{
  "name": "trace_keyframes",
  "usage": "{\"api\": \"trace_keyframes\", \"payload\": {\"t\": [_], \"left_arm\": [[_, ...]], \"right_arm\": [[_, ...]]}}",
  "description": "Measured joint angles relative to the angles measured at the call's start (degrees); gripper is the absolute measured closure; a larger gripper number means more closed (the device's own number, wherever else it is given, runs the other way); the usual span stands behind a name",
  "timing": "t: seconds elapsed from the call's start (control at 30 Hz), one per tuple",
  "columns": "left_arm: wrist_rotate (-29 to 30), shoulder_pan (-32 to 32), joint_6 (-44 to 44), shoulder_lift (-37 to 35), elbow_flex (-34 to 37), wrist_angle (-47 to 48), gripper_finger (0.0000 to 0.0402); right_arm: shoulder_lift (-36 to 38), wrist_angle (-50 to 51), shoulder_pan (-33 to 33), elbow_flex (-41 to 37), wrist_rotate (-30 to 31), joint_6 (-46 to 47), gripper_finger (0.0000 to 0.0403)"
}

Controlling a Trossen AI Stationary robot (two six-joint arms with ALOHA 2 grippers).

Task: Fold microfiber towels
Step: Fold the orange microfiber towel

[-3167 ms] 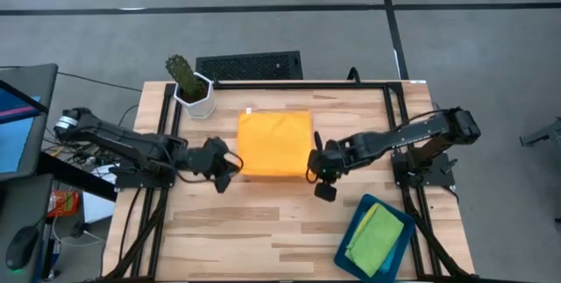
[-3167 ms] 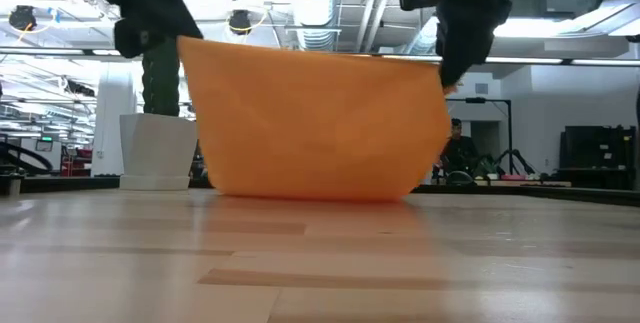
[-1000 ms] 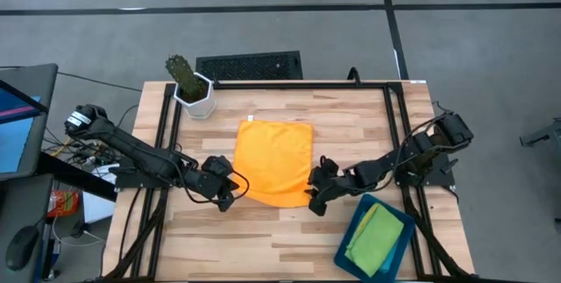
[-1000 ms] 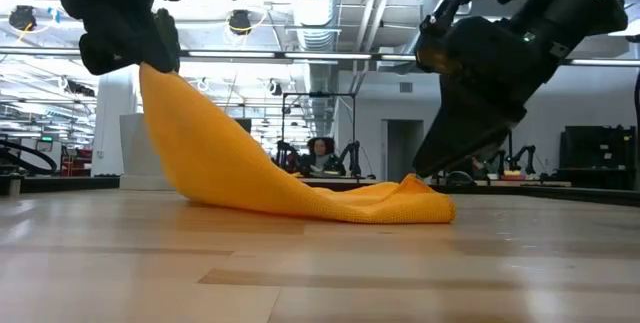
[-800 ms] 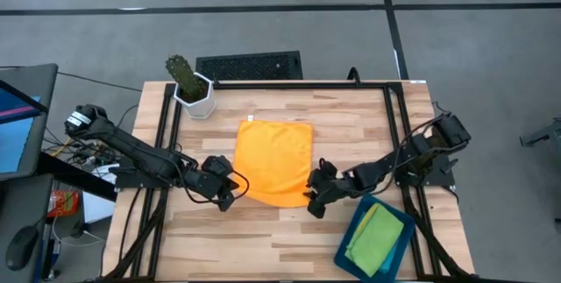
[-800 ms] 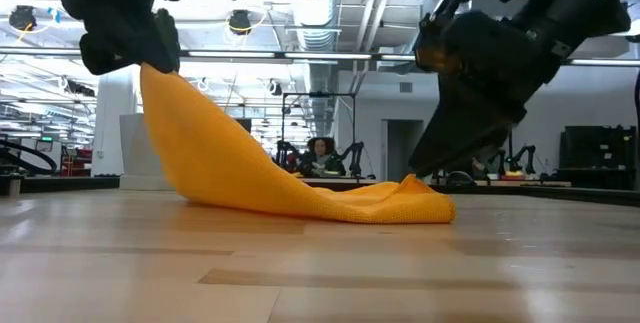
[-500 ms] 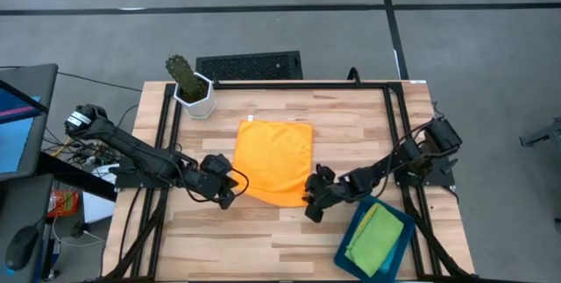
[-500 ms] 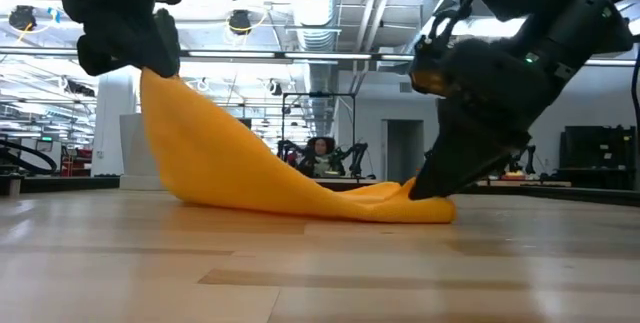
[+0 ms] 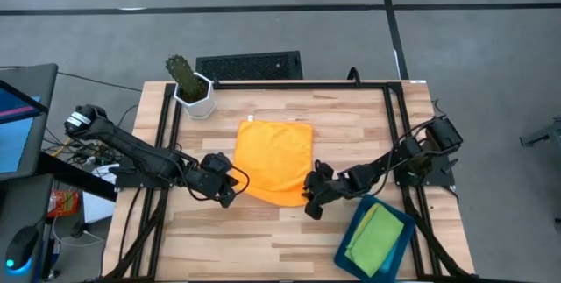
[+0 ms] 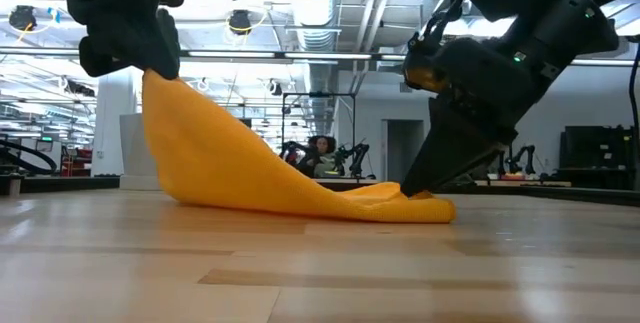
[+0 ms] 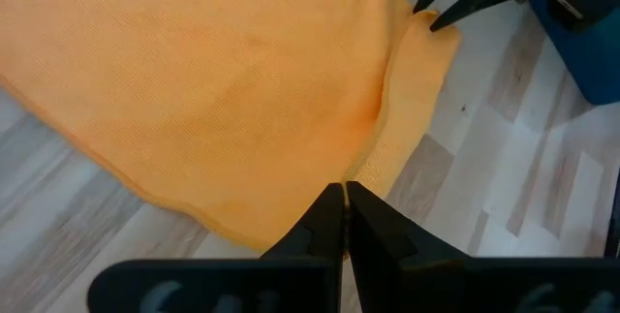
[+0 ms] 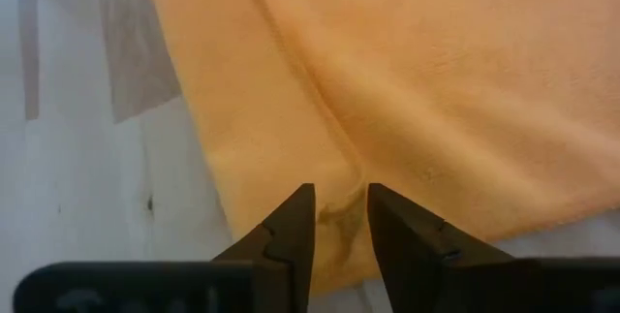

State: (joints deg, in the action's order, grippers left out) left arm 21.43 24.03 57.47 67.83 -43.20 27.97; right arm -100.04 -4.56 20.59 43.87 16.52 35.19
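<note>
The orange towel (image 9: 276, 160) lies mid-table, its far part flat on the wood; it also shows in the low view (image 10: 270, 178). My left gripper (image 9: 231, 187) is at its near left corner and is shut on it, holding that corner up (image 10: 150, 63). My right gripper (image 9: 310, 199) is at the near right corner, low on the table (image 10: 415, 191), with cloth between its fingers. A green towel (image 9: 375, 237) lies in the dark teal tray (image 9: 351, 235) at the near right. Other cloth shows under the green towel. My left gripper pinches the towel's near left edge (image 11: 360, 170) between its two shut fingers. That corner is lifted clear (image 10: 155, 75), and the cloth slopes down from it to the table. My right gripper is closing on a small ridge of cloth (image 12: 339, 212) at the near right corner between its two fingers. The fingers slant down from the table's right. That corner lies on the table (image 10: 430, 206).
A potted cactus (image 9: 191, 86) stands at the far left corner, and a dark keyboard (image 9: 249, 65) lies beyond the far edge. The teal tray lies just near-right of my right gripper. Bare wood runs along the near edge (image 9: 263, 239).
My right gripper has come down and a little toward the table's left, onto the towel's near right corner, which has come down to the table. My left gripper has come down and shifted a little, keeping the near left corner raised.
</note>
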Motion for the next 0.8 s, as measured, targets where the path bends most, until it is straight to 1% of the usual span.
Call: {"api": "trace_keyframes", "payload": {"t": [0.1,0.17,0.3,0.33,0.5,0.57,0.67,0.8], "left_arm": [[0.0,0.0,0.0,0.0,0.0,0.0,0.0401],[0.0,0.0,-0.1,0.0,0.0,0.0,0.0401],[0.0,0.0,-0.2,0.0,0.0,0.0,0.0401],[0.0,0.0,-0.2,0.0,0.0,0.0,0.0401],[0.0,0.0,-0.7,0.0,0.0,0.0,0.0401],[-0.2,0.0,-0.7,0.0,0.0,-0.1,0.0401],[-0.9,0.0,-0.6,0.0,0.0,-0.7,0.0401],[-3.8,0.1,1.3,-0.8,0.0,-0.7,0.0401]], "right_arm": [[0.0,0.5,-0.4,0.0,-1.2,-0.1,0.0297],[-0.4,0.5,-0.6,0.0,-1.7,-0.1,0.0316],[-0.4,1.2,-0.5,0.0,-2.8,0.3,0.0381],[-0.4,1.2,-0.5,0.0,-3.1,0.4,0.0388],[1.5,2.1,-0.5,0.0,-3.3,3.5,0.0386],[3.5,2.8,-0.5,0.0,-3.3,3.8,0.0393],[7.5,5.4,-0.5,0.0,-3.2,4.7,0.0394],[13.2,9.2,-0.4,0.0,-3.1,5.5,0.0394]]}}
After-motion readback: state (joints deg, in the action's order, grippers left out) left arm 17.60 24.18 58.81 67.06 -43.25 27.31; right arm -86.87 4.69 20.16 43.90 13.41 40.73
